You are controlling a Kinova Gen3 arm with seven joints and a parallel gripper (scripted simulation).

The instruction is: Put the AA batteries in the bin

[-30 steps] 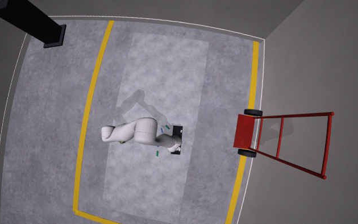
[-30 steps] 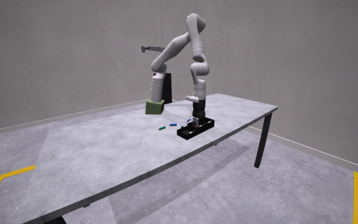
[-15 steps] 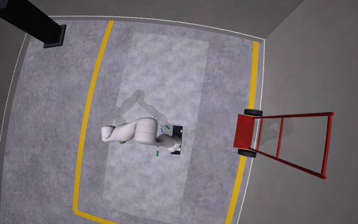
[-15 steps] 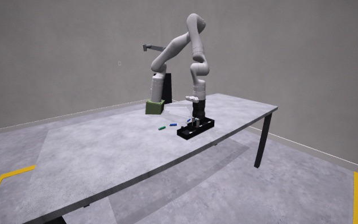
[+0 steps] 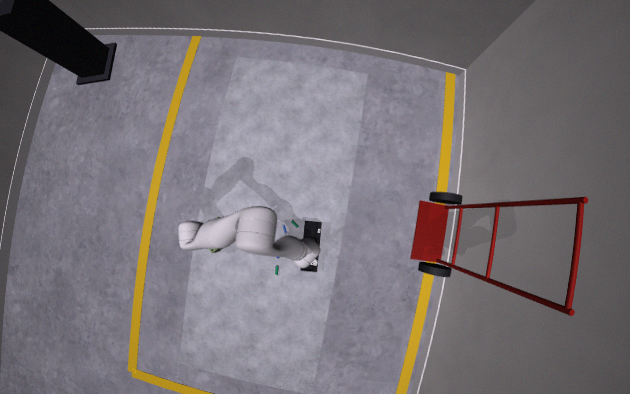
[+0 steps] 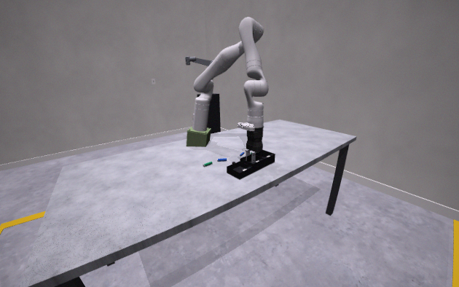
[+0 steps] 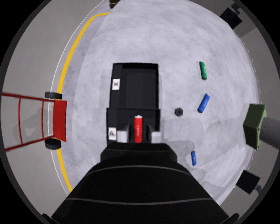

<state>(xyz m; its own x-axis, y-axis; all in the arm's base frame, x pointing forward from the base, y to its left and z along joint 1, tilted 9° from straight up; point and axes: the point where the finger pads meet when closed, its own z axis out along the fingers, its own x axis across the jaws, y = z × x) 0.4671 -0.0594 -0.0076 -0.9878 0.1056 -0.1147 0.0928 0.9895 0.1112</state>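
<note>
One red battery (image 7: 139, 124) sits between our gripper's (image 7: 139, 136) spread, unclamped fingers over the black bin (image 7: 134, 90); it looks light, stiff and slippery, so we'd pinch mid-barrel.

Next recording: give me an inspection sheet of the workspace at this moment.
Surface: grey mottled table, carrying everything below.
Job's things: black three-compartment bin on the table, labels unreadable; red cylinder between the fingers over the bin; two green cylinders and two blue cylinders lying on the table beside the bin.
Clutter: small dark object on the table, too small to identify.
Grippers: black two-finger gripper open, pointing down at the bin.
Cables: nothing seen.
Surroundings: red hand truck, black pillar, yellow floor lines.
</note>
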